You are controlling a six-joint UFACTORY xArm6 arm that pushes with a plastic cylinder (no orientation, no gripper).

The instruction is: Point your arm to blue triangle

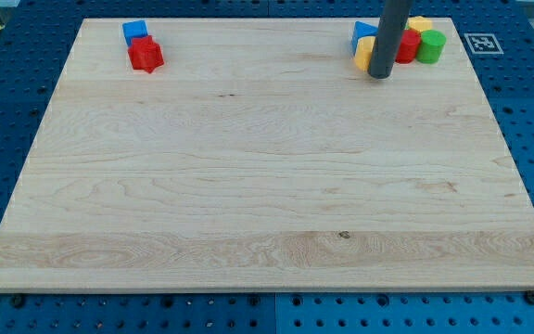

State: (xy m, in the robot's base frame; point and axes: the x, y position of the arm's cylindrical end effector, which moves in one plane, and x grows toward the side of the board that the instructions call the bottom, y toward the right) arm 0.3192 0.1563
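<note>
Blue triangle [362, 33] near board's [248, 186] top edge, my tip [380, 76] just below and right of it.

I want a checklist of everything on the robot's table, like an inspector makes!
Surface: pale wooden board, flat, bare in the middle.
Job's things: blue triangle at the view's top right, partly hidden by the rod; my tip sits just below and right of it, beside a yellow block.
Clutter: red block, green block and another yellow block in that cluster; blue cube touching a red star-like block at top left.
Claw: nothing seen.
Cables: nothing seen.
Surroundings: blue pegboard, printed marker.
</note>
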